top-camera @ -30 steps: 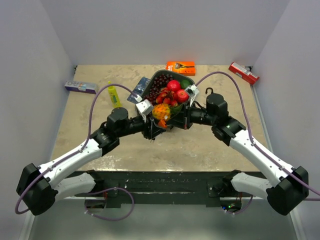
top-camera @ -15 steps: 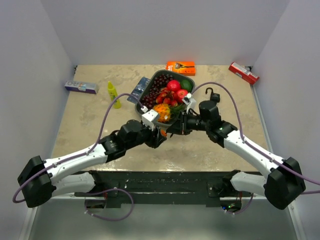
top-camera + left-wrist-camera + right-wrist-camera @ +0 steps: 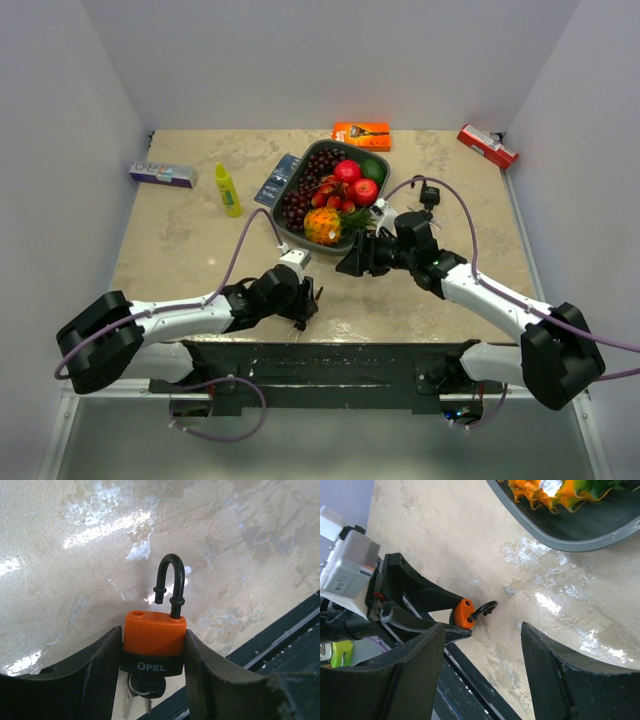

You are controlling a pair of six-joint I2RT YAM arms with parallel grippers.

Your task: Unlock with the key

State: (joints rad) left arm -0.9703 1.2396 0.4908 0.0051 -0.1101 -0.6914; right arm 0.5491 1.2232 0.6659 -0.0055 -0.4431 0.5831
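Orange padlock [image 3: 154, 639] sits clenched in our left gripper [image 3: 154, 631] near the six o'clock edge of the table [image 3: 180, 240], long axis toward twelve in the wrist view, shackle [image 3: 169, 580] end lifted free. Its key [image 3: 144, 689] underneath is mostly hidden. Our right gripper [image 3: 482, 627], spread and empty, hangs at two o'clock from it.

A grey tray [image 3: 555, 536] on the beige counter [image 3: 180, 240] holds a pineapple [image 3: 322, 226], dark grapes [image 3: 305, 185] and red fruit [image 3: 347, 171]. A blue packet [image 3: 274, 180] lies just left of the tray, and a yellow bottle [image 3: 228, 190] farther left. A blue-white box [image 3: 161, 174] lies far left. An orange box [image 3: 361, 135] lies just behind the tray, and a red box [image 3: 487, 146] far right of it.
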